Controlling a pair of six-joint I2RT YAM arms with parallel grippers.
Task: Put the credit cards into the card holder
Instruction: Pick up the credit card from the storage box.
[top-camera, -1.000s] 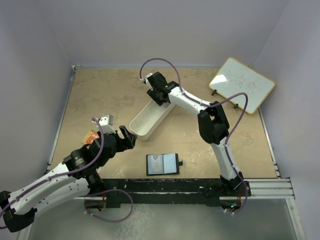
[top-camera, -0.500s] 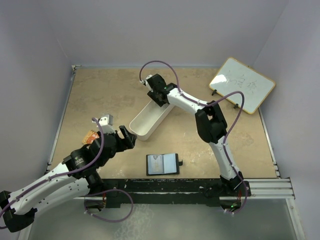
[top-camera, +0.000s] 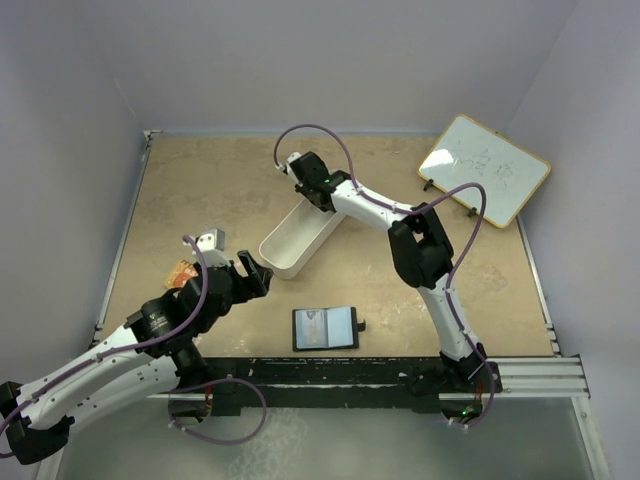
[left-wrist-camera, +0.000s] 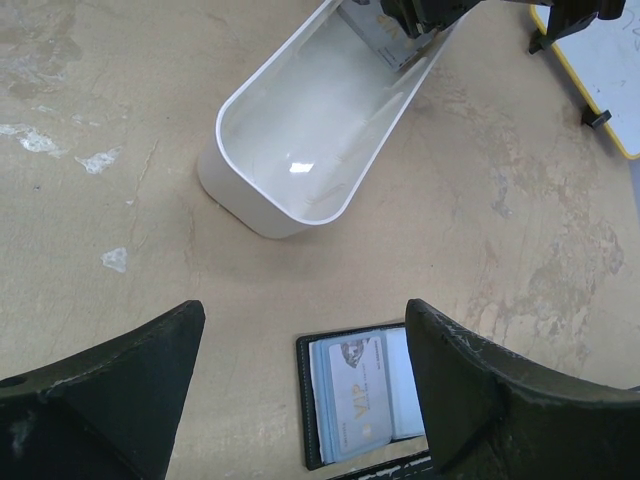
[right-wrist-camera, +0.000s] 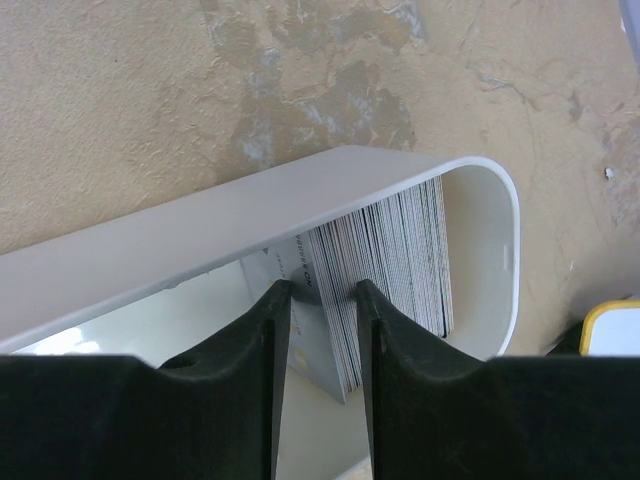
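The credit cards (right-wrist-camera: 400, 250) stand on edge as a thick stack at the far end of a long white tray (top-camera: 284, 262); they also show in the left wrist view (left-wrist-camera: 375, 35). My right gripper (right-wrist-camera: 323, 290) reaches down into that end of the tray, its jaws narrowed around the front few cards of the stack. It also shows in the top view (top-camera: 318, 195). The card holder (top-camera: 325, 328) lies open near the front edge, blue-grey inside up, with a VIP card (left-wrist-camera: 365, 395) in a pocket. My left gripper (left-wrist-camera: 300, 310) hovers open and empty above the table to the left of the holder.
A small whiteboard (top-camera: 485, 168) with a yellow rim stands at the back right. A small orange object (top-camera: 180, 272) lies by the left arm. The near half of the tray (left-wrist-camera: 225, 110) holds nothing. A black rail runs along the table's front edge.
My right gripper has shifted a little left and toward the front along the tray's far end. The left arm and the card holder have not moved.
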